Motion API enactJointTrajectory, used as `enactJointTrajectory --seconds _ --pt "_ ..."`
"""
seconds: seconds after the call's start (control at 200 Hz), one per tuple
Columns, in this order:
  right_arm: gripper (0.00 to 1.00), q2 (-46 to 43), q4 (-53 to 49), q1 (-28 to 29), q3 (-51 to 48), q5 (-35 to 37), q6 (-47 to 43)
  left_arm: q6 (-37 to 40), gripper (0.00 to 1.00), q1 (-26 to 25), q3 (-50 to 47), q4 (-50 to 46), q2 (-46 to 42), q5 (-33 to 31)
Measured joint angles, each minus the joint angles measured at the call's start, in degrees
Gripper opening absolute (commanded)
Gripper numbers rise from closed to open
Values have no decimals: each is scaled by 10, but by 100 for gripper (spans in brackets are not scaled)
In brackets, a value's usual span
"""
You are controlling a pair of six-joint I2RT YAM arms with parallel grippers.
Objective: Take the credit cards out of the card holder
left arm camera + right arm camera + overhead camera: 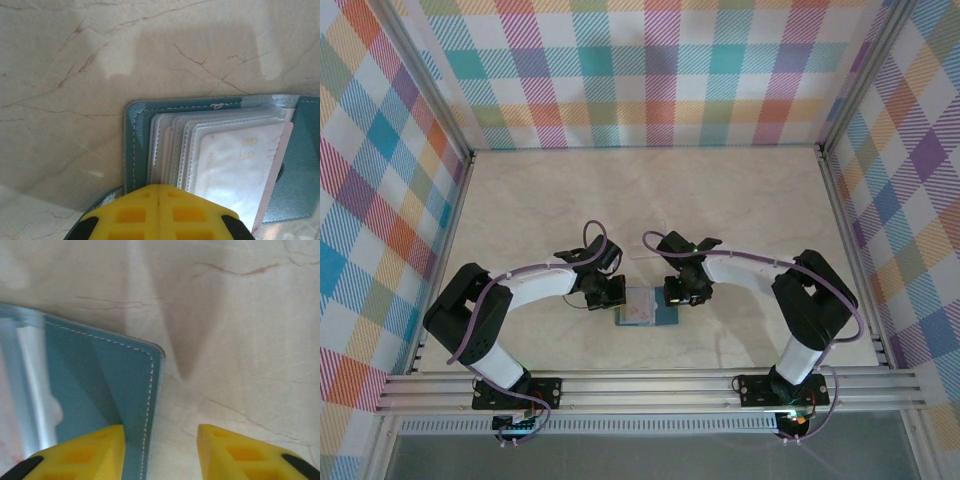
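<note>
**Card holder open between both grippers**

Top: card holder [645, 318] is lying open on table [650, 200] between left gripper [608, 297] and right gripper [678, 295].
Left wrist: jaws are pressing together at its near edge; credit card [240, 165] is sitting sleeved.
Right wrist: jaws are standing apart, straddling its edge.

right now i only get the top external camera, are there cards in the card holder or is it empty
observer: Not empty. The left wrist view shows the card holder lying open, with a pale credit card tucked in its clear sleeves.
operator: is my left gripper shut
observer: Yes. The left gripper has its yellow fingers pressed together at the card holder's near edge.
operator: and the right one
observer: The right gripper is open, and the card holder's stitched edge lies between its two fingers.
</note>
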Motion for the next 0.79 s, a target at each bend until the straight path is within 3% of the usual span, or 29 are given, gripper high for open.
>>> enactJointTrajectory --seconds 0.415,0.795 --pt "59 17 -71 12 19 83 -3 -1 3 0 -6 4 -8 0" --pt "53 -93 -63 12 24 14 3 -6 5 0 -11 -12 -66 -7"
